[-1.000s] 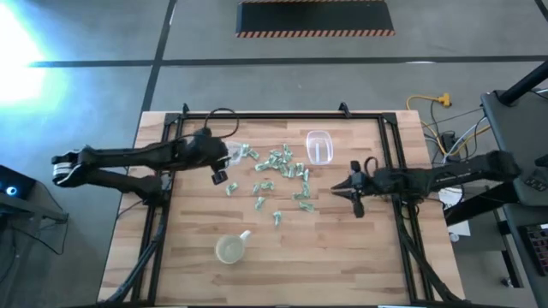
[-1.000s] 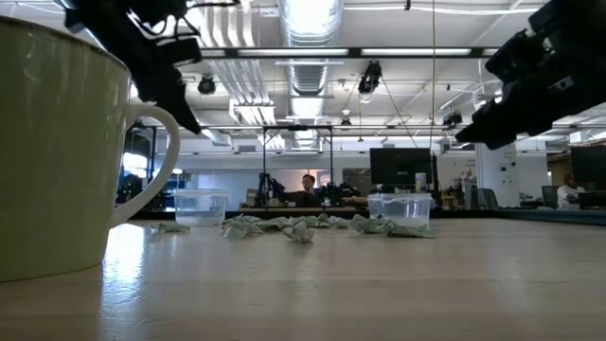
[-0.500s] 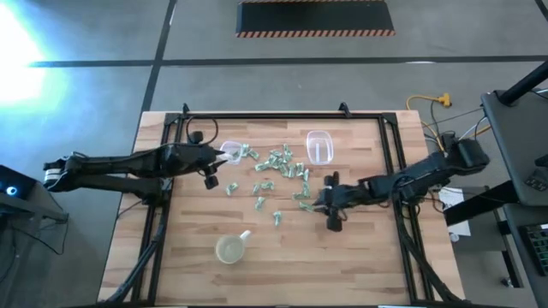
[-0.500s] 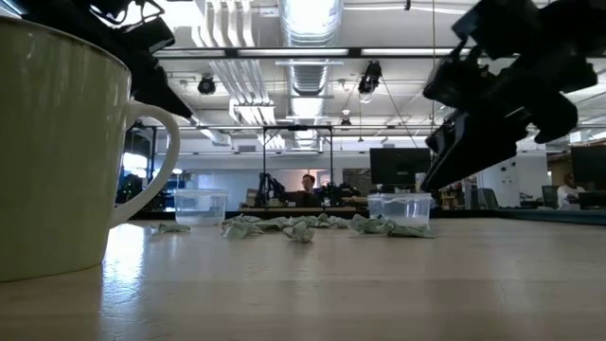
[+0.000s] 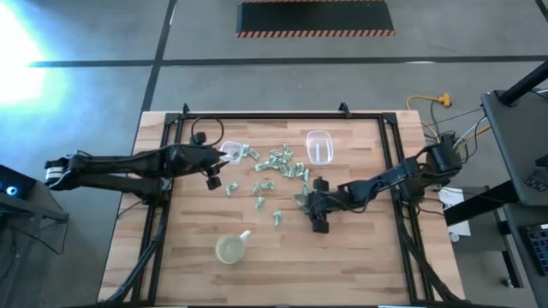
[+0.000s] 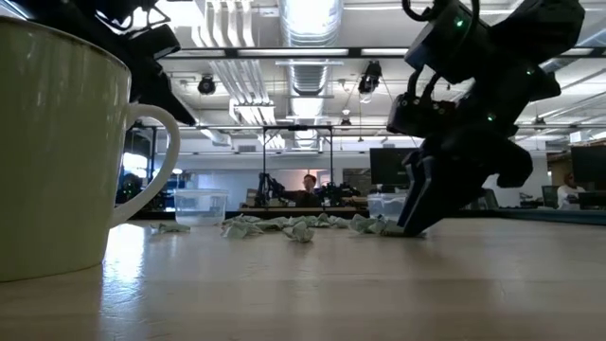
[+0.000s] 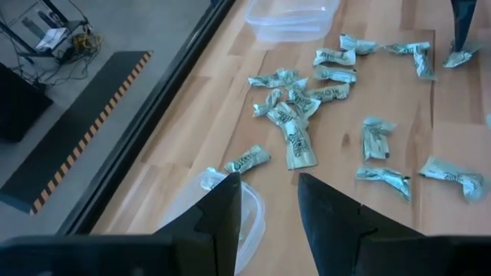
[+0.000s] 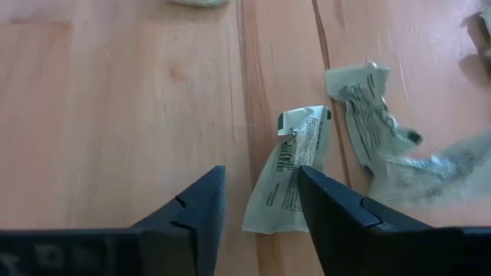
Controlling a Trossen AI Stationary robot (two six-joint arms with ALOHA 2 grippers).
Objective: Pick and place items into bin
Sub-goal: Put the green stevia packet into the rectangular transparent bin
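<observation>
Several tiny pale green and silvery packets (image 5: 278, 162) lie scattered flat on the wooden table, also seen in the left wrist view (image 7: 295, 115). My right gripper (image 5: 310, 205) is low at the right end of the scatter, open. Its fingers stand on either side of one packet (image 8: 290, 176), and whether they touch it I cannot tell. In the low view my right gripper (image 6: 421, 213) points down at the tabletop. My left gripper (image 5: 214, 168) is open and hovers beside a clear container (image 5: 231, 152), above its rim (image 7: 245, 222).
A second clear container (image 5: 319, 145) stands near the table's far edge. A yellowish cup with a handle (image 5: 231, 248) stands toward the near edge and fills the left of the low view (image 6: 57, 142). A black frame (image 5: 163, 171) runs around the table's sides.
My right arm has reached from the table's right side toward the left and come down, until its open fingers straddle a packet at the scatter's right end. My left gripper has shifted slightly toward the left clear container. The packets have kept their places.
</observation>
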